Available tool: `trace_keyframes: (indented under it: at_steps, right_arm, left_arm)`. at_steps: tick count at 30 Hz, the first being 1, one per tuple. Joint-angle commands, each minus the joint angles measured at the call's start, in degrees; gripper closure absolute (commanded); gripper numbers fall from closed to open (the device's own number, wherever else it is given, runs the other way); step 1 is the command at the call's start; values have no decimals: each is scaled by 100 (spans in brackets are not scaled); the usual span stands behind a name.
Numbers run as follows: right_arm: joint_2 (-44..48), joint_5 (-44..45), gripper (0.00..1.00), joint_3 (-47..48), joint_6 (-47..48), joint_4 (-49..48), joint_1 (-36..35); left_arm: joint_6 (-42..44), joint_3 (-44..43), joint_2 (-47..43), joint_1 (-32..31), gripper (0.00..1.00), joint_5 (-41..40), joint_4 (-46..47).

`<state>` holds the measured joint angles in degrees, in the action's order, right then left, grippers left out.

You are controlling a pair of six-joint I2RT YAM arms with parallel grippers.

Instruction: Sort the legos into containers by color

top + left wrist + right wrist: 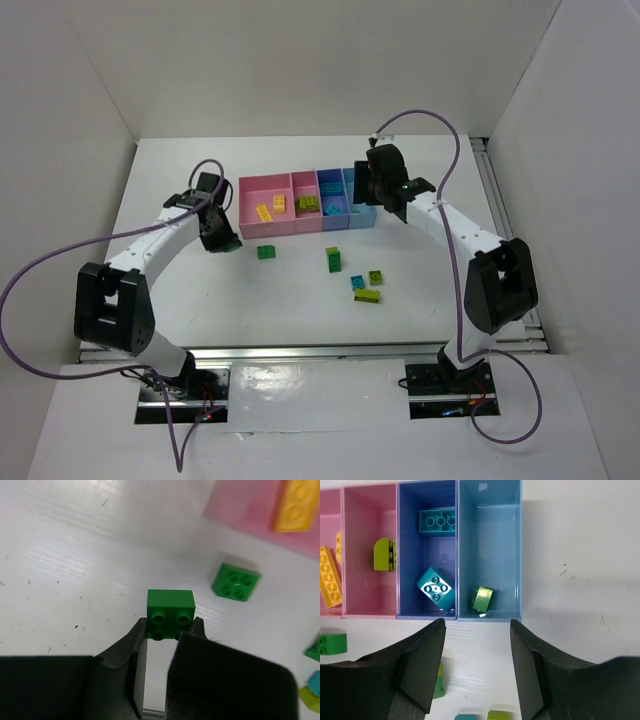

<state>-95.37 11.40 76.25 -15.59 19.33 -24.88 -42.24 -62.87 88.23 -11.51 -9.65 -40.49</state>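
Observation:
My left gripper (170,627) is shut on a dark green lego (170,611) held above the table, studs facing the camera. In the top view this gripper (222,240) sits just left of the containers (300,232). A second dark green lego (235,581) lies loose to its right. My right gripper (477,630) is open and empty, hovering before the blue-violet bin (404,555) and the light blue bin (515,555). Two cyan legos (436,587) lie in the blue-violet bin. A green lego (483,599) is in the light blue one.
The two pink bins hold yellow legos (264,211) and lime legos (307,204). Loose legos lie in front of the bins: green (265,252), lime and green (333,258), cyan (357,283), lime (367,295), dark green (375,276). White walls enclose the table.

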Motion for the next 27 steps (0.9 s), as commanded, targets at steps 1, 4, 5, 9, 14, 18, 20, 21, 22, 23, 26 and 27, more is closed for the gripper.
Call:
trace_keyframes:
  at_steps: [1, 4, 5, 9, 14, 18, 20, 21, 22, 23, 26, 27]
  right_arm:
    - [379, 99, 38, -93, -40, -114, -60]
    - [441, 99, 38, -198, -40, -114, -60]
    - [493, 99, 38, -198, -40, -62, -60]
    - [686, 152, 38, -329, -93, 44, -60]
    - [880, 214, 38, -602, -146, 44, -60]
    - [880, 214, 38, -663, -146, 97, -60]
    - [933, 214, 38, -664, -198, 97, -60]
    - [933, 214, 38, -664, -198, 97, -60]
    - [985, 214, 38, -716, -198, 97, -60]
    - [986, 214, 38, -717, -198, 97, -60]
    - [986, 214, 38, -777, -198, 97, -60]
    - [986, 214, 38, -778, -198, 97, -60]
  left_arm:
    - [224, -620, -201, -97, 88, 200, -143]
    - [303, -1339, 439, -211, 88, 332, -91]
    - [304, -1794, 641, -212, 88, 419, -186]
    - [357, -2561, 1293, -430, 94, 473, -249]
    - [471, -2889, 1565, -677, 94, 420, -249]
    - [708, -3012, 1759, -931, 94, 955, -118]
    - [770, -3073, 1759, -1072, 94, 1027, -65]
    - [770, -3073, 1759, -1073, 94, 974, -64]
    - [822, -3073, 1759, -1073, 94, 974, -64]
    - [822, -3073, 1759, -1073, 94, 974, -64]
    - [875, -3073, 1707, -1073, 94, 974, -64]
    - [875, -3073, 1655, -1073, 94, 974, -64]
